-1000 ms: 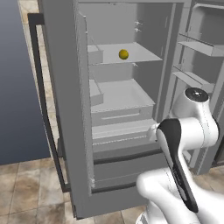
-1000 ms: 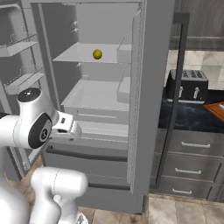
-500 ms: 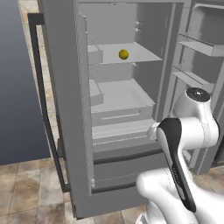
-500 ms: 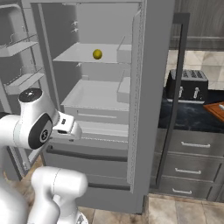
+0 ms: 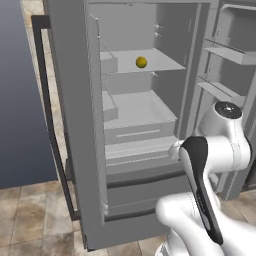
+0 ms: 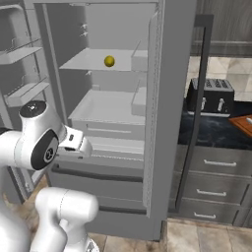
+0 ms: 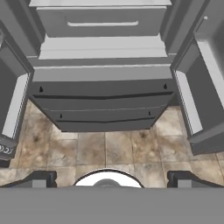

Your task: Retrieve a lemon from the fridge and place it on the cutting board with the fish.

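The fridge (image 5: 70,110) stands with both doors swung wide. On its upper shelf lies the small yellow lemon (image 5: 141,62), also seen as the lemon (image 6: 109,61) from the other side. My gripper (image 7: 111,179) is open and holds nothing; it hangs low in front of the fridge, well below the lemon, looking down at the two lower drawers (image 7: 103,107) and the floor. My hand (image 6: 78,141) sits level with the bottom shelf. A corner of the reddish-brown cutting board (image 6: 243,123) shows on the counter at the far right. I cannot make out the fish there.
The open right door (image 6: 170,98) with its dark handle stands between the fridge interior and the dark counter (image 6: 216,133). A black toaster (image 6: 212,96) sits on that counter above grey drawers (image 6: 216,165). The left door's shelves (image 6: 22,74) stick out beside my arm. The floor is tiled.
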### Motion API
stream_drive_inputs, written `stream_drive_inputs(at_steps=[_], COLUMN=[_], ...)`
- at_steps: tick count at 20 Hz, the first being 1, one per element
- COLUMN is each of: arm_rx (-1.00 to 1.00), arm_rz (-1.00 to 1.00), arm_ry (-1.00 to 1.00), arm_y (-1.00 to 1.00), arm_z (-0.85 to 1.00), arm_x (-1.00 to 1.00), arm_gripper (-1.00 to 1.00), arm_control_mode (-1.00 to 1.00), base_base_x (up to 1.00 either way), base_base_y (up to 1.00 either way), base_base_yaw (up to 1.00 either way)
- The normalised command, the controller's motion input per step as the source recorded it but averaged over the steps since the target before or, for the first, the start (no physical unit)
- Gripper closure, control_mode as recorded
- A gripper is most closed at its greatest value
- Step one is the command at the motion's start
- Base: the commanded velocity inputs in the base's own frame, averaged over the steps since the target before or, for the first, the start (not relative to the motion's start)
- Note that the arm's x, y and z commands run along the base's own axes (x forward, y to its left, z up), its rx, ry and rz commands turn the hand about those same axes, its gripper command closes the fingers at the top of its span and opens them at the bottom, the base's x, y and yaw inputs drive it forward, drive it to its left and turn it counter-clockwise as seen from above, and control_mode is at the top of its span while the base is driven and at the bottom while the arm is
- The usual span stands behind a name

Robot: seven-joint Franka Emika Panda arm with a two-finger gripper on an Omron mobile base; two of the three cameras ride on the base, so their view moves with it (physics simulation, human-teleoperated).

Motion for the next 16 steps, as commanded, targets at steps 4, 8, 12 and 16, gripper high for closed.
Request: stream_drive_inputs(at_steps=[4, 8, 12, 16], arm_rx=[0.0, 0.0, 0.0, 0.0], arm_rz=[0.0, 0.0, 0.0, 0.0], arm_ry=[0.0, 0.0, 0.0, 0.0], arm_y=[0.0, 0.0, 0.0, 0.0], arm_z=[0.0, 0.0, 0.0, 0.0], arm_x=[0.0, 0.0, 0.0, 0.0], arm_gripper=[-1.0, -1.0, -1.0, -1.0], arm_control_mode=[1.0, 1.0, 1.0, 1.0], base_base_x=[0.48, 0.53, 0.48, 0.48], base_base_y=[-0.03, 0.0, -0.04, -0.06], base_base_yaw=[0.0, 0.0, 0.0, 0.0])
